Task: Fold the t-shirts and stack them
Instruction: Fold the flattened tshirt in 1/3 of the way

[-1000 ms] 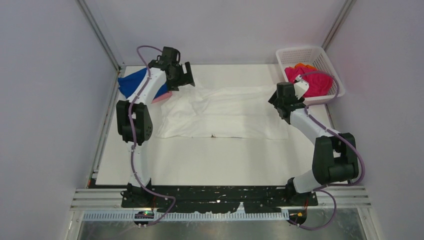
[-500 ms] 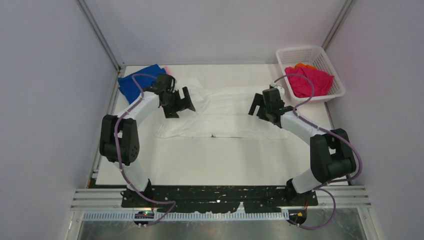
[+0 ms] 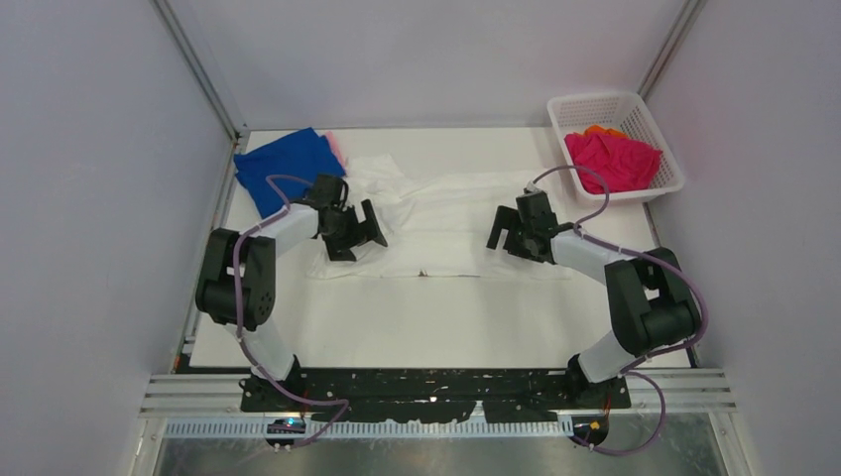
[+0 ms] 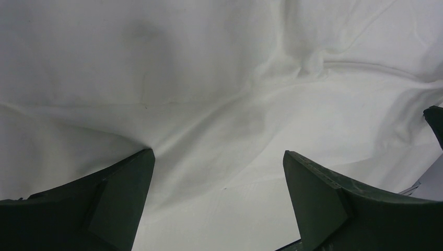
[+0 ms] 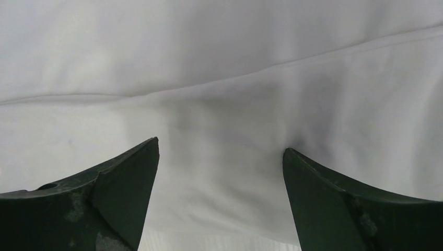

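Left gripper (image 3: 359, 238) and right gripper (image 3: 502, 238), jaws apart, sit low over the white t-shirt (image 3: 441, 213); a shallow pinch could skew the fold.

White table (image 3: 426, 317), flat, pale top. White t-shirt (image 3: 446, 213) spread across middle, long axis left-right, creased, near hem fairly straight, small dark speck on that hem. Blue t-shirt (image 3: 283, 164) folded at far left corner, well clear of near edge. Pink t-shirt (image 3: 338, 145) edge showing just beside blue one, far side. White mesh basket (image 3: 598, 98) at far right corner
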Available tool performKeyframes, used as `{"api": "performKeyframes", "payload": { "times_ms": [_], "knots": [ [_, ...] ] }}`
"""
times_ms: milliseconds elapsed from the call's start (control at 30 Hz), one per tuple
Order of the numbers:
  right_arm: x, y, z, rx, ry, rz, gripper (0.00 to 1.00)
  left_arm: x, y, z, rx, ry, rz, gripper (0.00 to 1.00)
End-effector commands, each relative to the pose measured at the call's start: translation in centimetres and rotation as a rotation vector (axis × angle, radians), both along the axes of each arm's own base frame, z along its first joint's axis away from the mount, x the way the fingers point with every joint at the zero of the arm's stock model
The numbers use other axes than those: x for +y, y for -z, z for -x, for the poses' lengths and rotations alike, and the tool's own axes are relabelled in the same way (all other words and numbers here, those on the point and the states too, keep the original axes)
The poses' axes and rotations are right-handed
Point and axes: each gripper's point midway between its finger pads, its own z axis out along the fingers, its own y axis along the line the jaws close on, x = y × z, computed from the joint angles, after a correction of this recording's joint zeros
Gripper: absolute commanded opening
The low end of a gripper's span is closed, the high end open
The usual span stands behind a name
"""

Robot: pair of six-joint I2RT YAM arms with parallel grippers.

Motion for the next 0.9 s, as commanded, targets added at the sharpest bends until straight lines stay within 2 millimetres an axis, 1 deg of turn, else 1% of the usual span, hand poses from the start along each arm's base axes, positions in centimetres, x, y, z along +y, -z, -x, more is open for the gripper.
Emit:
{"api": "performKeyframes", "payload": {
  "times_ms": [0,133,167,200,233,267,300,367,433,500,567,667,700,767,833,867],
  "knots": [
    [-0.3,2.8,7.3,0.205,-0.016,-0.036,0.95,1.6,2.2,5.0,0.095,0.009,-0.087,1.00],
    [-0.8,2.6,10.7,0.249,-0.038,-0.033,0.95,2.3,3.1,9.2,0.129,0.017,-0.126,1.00],
    [-1.1,3.1,12.0,0.285,-0.043,-0.026,0.96,2.4,3.4,10.5,0.140,0.016,-0.132,1.00],
    [-0.7,2.8,12.6,0.285,-0.059,-0.045,0.95,2.5,3.7,11.7,0.149,0.017,-0.141,1.00],
    [-0.8,3.3,14.0,0.321,-0.064,-0.045,0.95,2.7,3.9,12.7,0.156,0.015,-0.149,1.00],
    [-0.4,3.1,14.5,0.323,-0.075,-0.059,0.95,2.9,4.2,13.9,0.163,0.010,-0.156,1.00],
    [-0.6,3.2,15.8,0.352,-0.077,-0.049,0.95,3.0,4.3,14.7,0.168,0.007,-0.158,1.00],
    [0.0,2.8,17.3,0.375,-0.121,-0.042,0.95,3.4,4.5,16.1,0.177,-0.003,-0.166,1.00],
    [0.1,2.3,18.2,0.405,-0.116,-0.036,0.96,3.8,4.6,17.0,0.175,-0.012,-0.185,1.00],
    [0.2,2.0,19.1,0.435,-0.125,-0.036,0.95,4.0,4.6,17.5,0.172,-0.018,-0.194,1.00],
    [0.2,2.0,19.9,0.461,-0.125,-0.031,0.95,3.7,4.2,17.9,0.167,-0.006,-0.191,1.00],
    [-0.7,2.2,20.9,0.489,-0.121,0.026,0.95,3.6,4.0,19.2,0.171,0.000,-0.205,1.00],
    [-1.3,2.3,20.8,0.480,-0.114,0.055,0.95,3.6,3.9,19.8,0.173,0.002,-0.205,1.00],
    [-1.6,2.3,20.7,0.472,-0.116,0.074,0.95,3.7,4.0,21.1,0.194,0.002,-0.212,1.00],
    [-2.0,2.2,20.3,0.457,-0.106,0.101,0.96,3.9,4.0,22.3,0.216,0.002,-0.217,1.00],
    [-2.5,2.2,19.8,0.443,-0.095,0.135,0.95,3.9,4.1,23.0,0.226,0.006,-0.221,1.00]
  ]
}}
